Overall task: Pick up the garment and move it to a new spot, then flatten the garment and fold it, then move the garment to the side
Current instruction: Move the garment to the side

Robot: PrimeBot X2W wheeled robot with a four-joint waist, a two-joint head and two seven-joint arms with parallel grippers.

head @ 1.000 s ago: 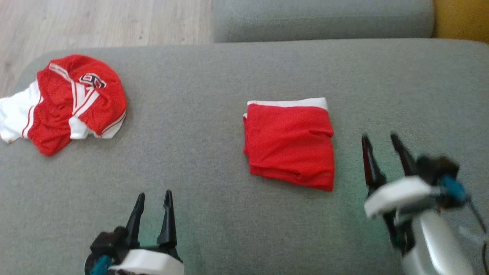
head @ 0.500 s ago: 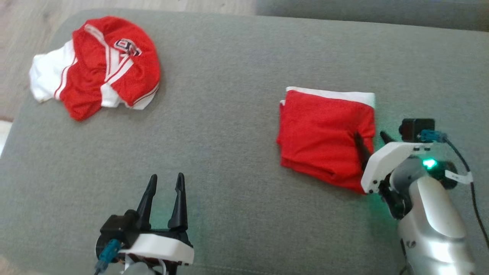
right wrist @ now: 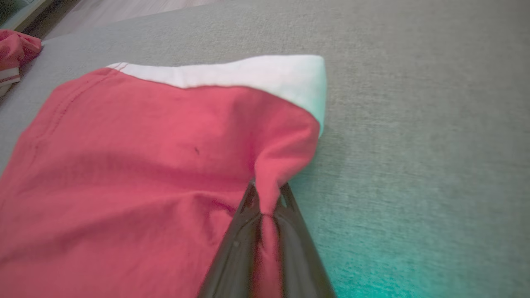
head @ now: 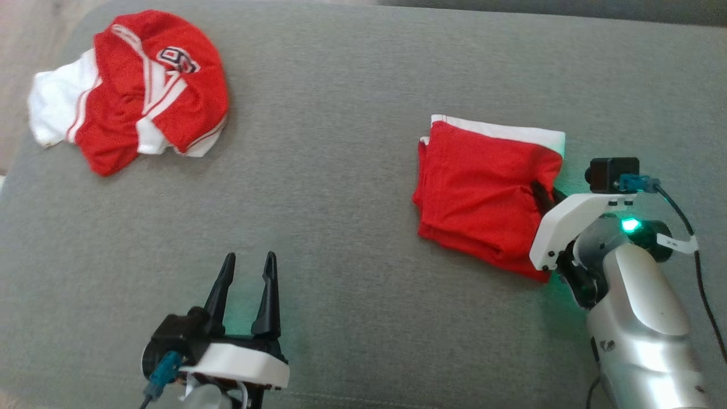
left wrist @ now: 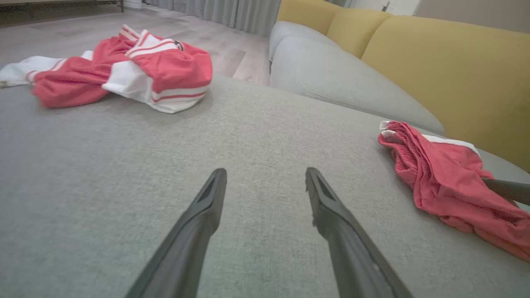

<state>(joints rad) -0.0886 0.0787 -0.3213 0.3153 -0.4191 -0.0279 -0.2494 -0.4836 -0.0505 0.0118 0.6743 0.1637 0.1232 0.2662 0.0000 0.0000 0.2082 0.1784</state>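
Observation:
The garment (head: 483, 187) is a folded red piece with a white band along its far edge, lying right of centre on the grey sofa cushion (head: 341, 170). My right gripper (head: 544, 194) is at its right edge, shut on a pinched ridge of the red cloth. In the right wrist view the fabric (right wrist: 145, 157) bunches up between the closed fingers of that gripper (right wrist: 267, 191). My left gripper (head: 248, 258) stands open near the front left, well apart from the garment (left wrist: 439, 174), with bare cushion between its fingers (left wrist: 207, 207).
A crumpled red and white jersey (head: 142, 85) lies at the cushion's far left corner, also seen as the jersey (left wrist: 136, 70) in the left wrist view. Wooden floor (head: 34, 23) lies beyond that corner. A yellow backrest (left wrist: 434, 62) rises behind the sofa.
The head camera tilted and shifted. My right gripper went from beside the garment onto its right edge and closed on the cloth, lifting a small ridge. The left gripper stayed open in place.

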